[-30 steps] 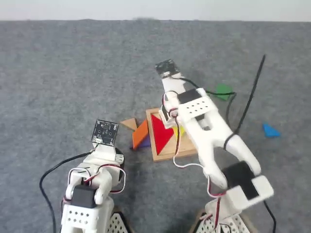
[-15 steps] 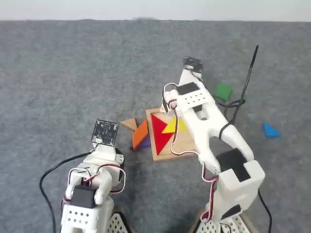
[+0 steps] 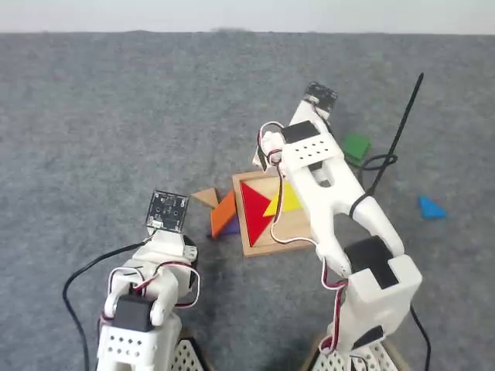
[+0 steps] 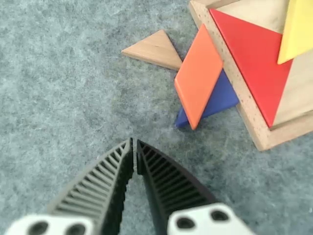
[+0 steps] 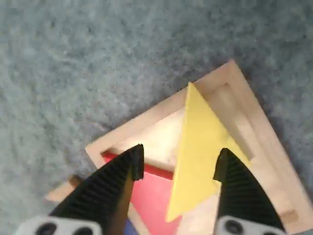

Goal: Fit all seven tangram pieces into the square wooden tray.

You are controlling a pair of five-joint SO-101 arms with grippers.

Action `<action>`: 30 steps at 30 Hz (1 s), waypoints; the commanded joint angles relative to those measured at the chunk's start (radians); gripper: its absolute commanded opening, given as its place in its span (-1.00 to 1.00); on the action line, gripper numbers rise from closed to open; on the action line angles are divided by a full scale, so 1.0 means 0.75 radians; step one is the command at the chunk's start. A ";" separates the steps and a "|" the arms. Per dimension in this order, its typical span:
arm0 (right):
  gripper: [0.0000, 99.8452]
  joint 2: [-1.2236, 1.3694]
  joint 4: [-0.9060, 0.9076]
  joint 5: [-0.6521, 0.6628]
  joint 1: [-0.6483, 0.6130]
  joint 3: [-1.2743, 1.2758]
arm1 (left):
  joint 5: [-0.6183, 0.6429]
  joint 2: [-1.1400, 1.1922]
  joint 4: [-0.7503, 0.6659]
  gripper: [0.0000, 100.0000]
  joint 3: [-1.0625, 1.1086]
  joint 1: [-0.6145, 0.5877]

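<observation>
The square wooden tray (image 3: pixel 291 229) holds a big red triangle (image 3: pixel 255 207) and a yellow triangle (image 3: pixel 283 200) that touch each other. My right gripper (image 5: pixel 178 166) hangs open just above the yellow triangle (image 5: pixel 200 147) and holds nothing; the tray's rim (image 5: pixel 230 73) shows beyond it. Left of the tray lie an orange parallelogram (image 4: pixel 198 81) resting partly on a blue triangle (image 4: pixel 220 98), and a plain wooden triangle (image 4: pixel 156 49). My left gripper (image 4: pixel 134 144) is shut and empty, a short way nearer than these pieces.
A green square (image 3: pixel 356 145) lies to the right of the tray, partly behind the right arm (image 3: pixel 332 193) and its black cable. A small blue triangle (image 3: pixel 430 207) sits farther right. The rest is grey carpet.
The right arm's wrist swung to the right and away over the tray. The yellow triangle, mostly hidden under the arm before, now lies uncovered in the tray. The left arm kept still.
</observation>
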 commanded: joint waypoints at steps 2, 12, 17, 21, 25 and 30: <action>-0.83 -0.132 0.048 0.614 -0.007 -0.088 | 0.016 -0.016 0.008 -0.98 -0.017 0.002; -0.96 -0.596 -0.408 1.035 -0.011 0.649 | 0.016 -0.016 0.008 -0.98 -0.017 0.002; -0.97 -0.703 -0.523 1.185 -0.017 0.921 | 0.016 -0.016 0.008 -0.98 -0.017 0.002; -0.97 -0.719 -0.527 1.244 -0.011 1.002 | 0.016 -0.016 0.008 -0.98 -0.017 0.002; -0.97 -0.719 -0.529 1.250 -0.011 1.015 | 0.016 -0.016 0.008 -0.98 -0.017 0.002; -0.97 -0.703 -0.535 1.246 -0.011 1.013 | 0.016 -0.016 0.008 -0.98 -0.017 0.002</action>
